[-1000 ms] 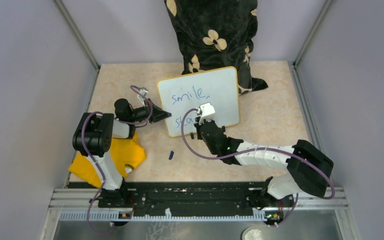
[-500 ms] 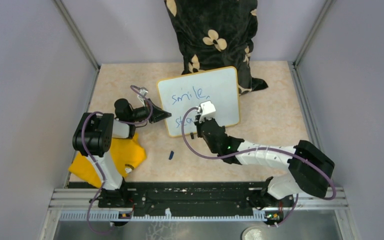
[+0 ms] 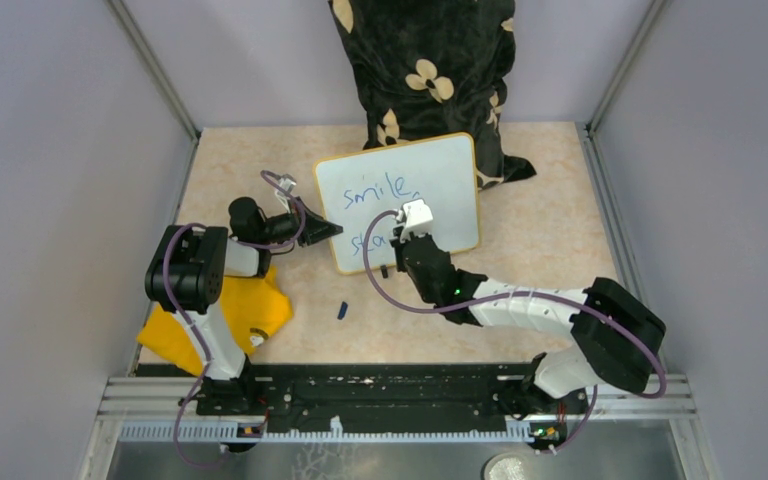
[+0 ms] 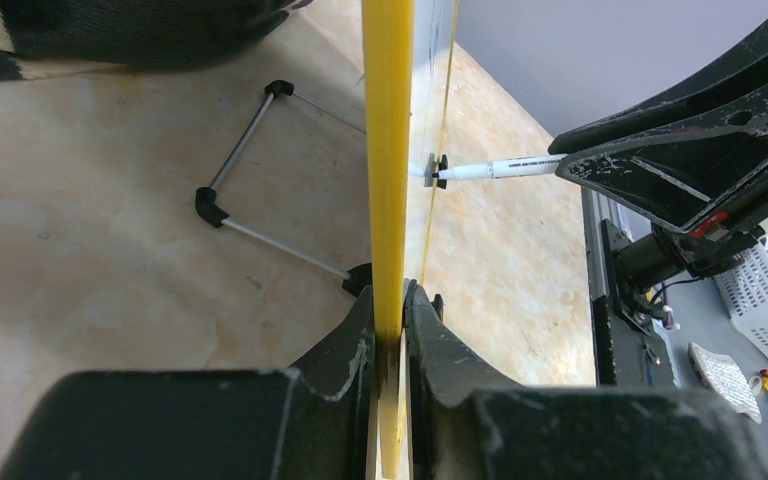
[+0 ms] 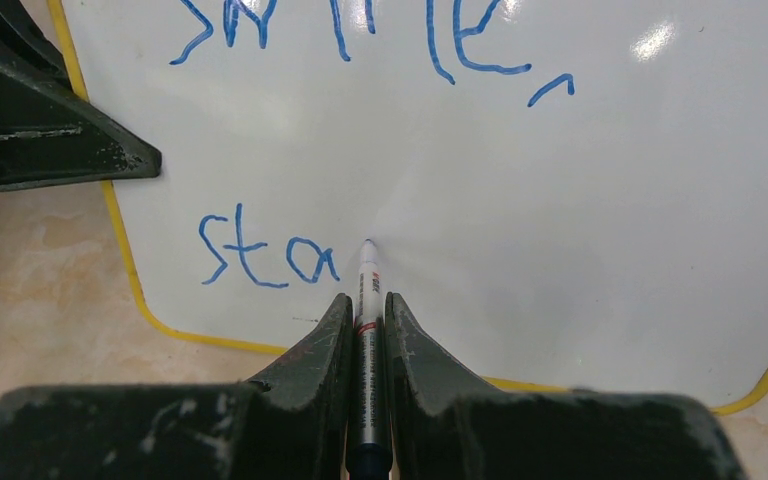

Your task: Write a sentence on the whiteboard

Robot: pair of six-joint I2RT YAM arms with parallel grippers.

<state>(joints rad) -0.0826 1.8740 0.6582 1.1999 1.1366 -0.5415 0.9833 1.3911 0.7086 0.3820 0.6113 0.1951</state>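
The whiteboard [image 3: 440,175] stands tilted at the table's middle, yellow rim, blue writing "smile," above "sta" [image 5: 265,255]. My left gripper [image 3: 322,230] is shut on the board's left edge; the rim [image 4: 388,150] runs between its jaws. My right gripper [image 3: 407,237] is shut on a white marker [image 5: 366,300]. The marker tip [image 5: 367,243] touches the board just right of the "a". The marker also shows in the left wrist view [image 4: 500,168], tip at the board face.
A black flowered cloth [image 3: 430,70] hangs behind the board. A yellow cloth [image 3: 215,315] lies at the left by the left arm. A small blue marker cap [image 3: 342,310] lies on the table in front of the board. The board's wire stand [image 4: 250,190] rests behind it.
My right gripper with the marker has shifted slightly up and right along the second line. The left gripper and the board have not moved.
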